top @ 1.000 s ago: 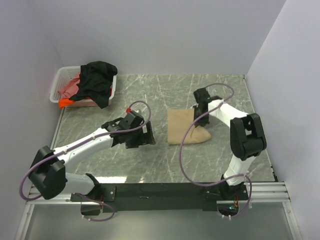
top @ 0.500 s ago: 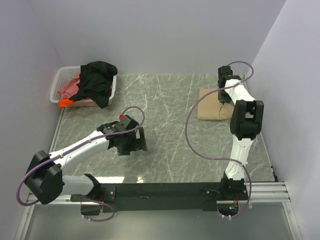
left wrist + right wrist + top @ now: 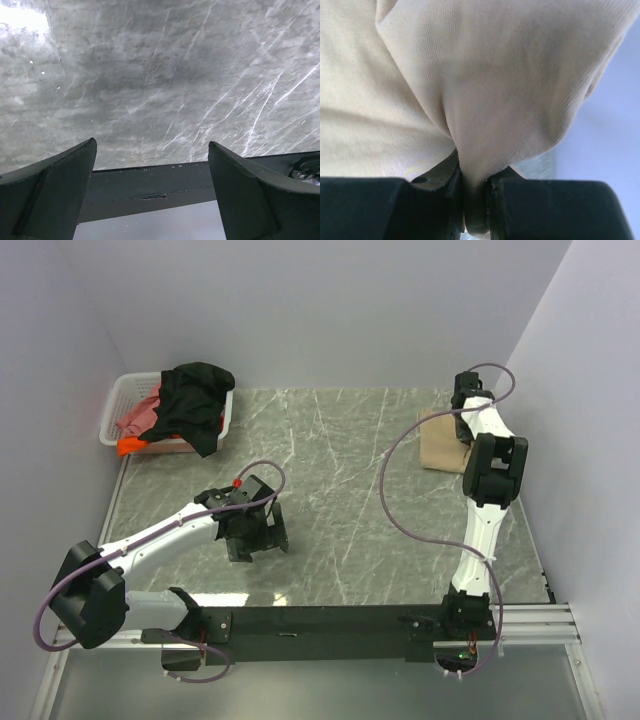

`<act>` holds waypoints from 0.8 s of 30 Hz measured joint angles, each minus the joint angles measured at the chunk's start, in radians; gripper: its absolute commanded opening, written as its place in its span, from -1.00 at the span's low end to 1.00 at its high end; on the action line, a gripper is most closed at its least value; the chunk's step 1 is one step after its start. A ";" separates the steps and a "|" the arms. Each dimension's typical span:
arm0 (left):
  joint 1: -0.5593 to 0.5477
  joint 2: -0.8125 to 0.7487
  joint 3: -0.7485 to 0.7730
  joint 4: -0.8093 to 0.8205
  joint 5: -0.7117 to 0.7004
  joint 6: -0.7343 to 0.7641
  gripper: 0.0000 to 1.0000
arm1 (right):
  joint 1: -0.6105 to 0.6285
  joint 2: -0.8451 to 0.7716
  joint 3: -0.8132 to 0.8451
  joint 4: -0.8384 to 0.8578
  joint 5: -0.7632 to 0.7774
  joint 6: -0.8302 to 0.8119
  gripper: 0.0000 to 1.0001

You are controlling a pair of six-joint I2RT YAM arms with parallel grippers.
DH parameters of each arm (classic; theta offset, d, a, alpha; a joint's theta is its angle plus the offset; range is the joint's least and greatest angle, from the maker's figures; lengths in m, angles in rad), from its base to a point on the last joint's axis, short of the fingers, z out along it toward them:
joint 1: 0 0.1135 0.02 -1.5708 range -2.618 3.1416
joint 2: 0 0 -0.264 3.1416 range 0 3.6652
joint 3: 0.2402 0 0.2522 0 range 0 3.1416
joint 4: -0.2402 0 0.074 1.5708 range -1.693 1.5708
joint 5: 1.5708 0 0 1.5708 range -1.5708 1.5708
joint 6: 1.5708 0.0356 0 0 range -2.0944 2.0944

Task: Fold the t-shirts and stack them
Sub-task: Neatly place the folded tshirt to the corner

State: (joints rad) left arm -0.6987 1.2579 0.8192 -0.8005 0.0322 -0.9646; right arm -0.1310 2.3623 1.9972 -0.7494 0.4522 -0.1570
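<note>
Right wrist view: a fold of the tan t-shirt [image 3: 485,90] is being pinched between the nearly closed jaws of the right gripper [image 3: 472,200]. In the top view, this shirt is being held bunched at the far right corner of the table [image 3: 340,520], near the wall. The left gripper [image 3: 255,537] is being held wide open over bare marble, gripping nothing. The black t-shirt [image 3: 195,400], pink-red t-shirt [image 3: 138,417] and orange t-shirt [image 3: 128,447] are being contained by the white basket [image 3: 113,405], far left.

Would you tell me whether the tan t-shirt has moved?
Yes, the tan t-shirt, pinched in the right gripper, slid to the far right corner of the table.
</note>
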 measured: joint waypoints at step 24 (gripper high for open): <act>0.000 0.001 0.011 -0.055 0.000 -0.017 0.99 | -0.062 -0.069 -0.016 0.093 -0.005 -0.034 0.79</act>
State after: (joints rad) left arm -0.6987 1.2587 0.8307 -0.8555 0.0326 -0.9817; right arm -0.1932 2.2929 1.9808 -0.6563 0.4473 -0.1913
